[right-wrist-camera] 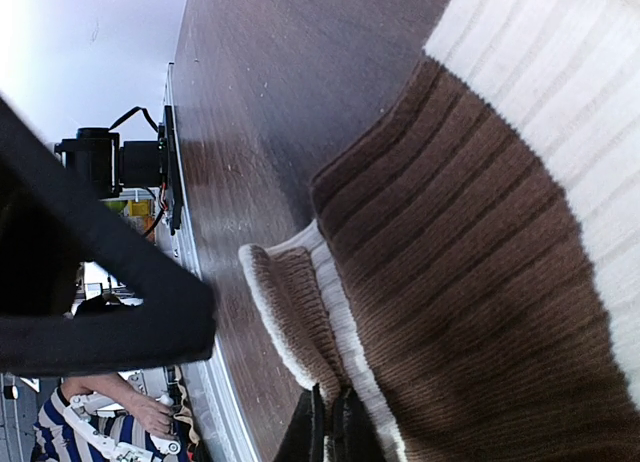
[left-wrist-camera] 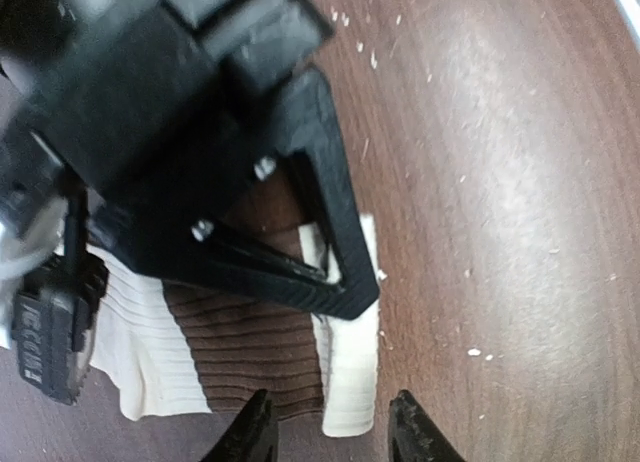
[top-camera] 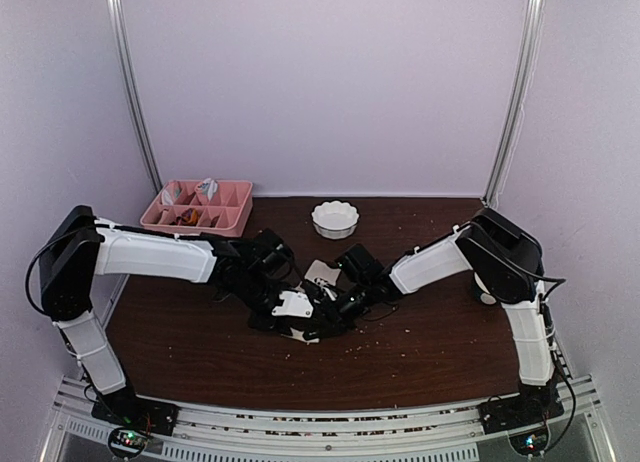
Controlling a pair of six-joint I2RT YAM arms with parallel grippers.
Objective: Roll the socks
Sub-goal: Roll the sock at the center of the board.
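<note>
In the middle of the counter [top-camera: 200,352], the cream and brown sock [left-wrist-camera: 250,352] lies flat. The right fingers [right-wrist-camera: 311,437] pinch its folded edge tight. The left fingers [left-wrist-camera: 252,437] are apart, just by its end. I think a good roll needs small, tight turns, with the edge pinched so it cannot spring open.

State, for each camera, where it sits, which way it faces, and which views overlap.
Top external: above and behind the robot, looking down at the table; both arms show.
Left wrist: on the left arm, looking down at the brown-and-cream sock; left end effector at the bottom edge.
Right wrist: low, facing along the table towards its edge; right end effector pinches the sock's edge.
Shared: both wrist views show that sock.
</note>
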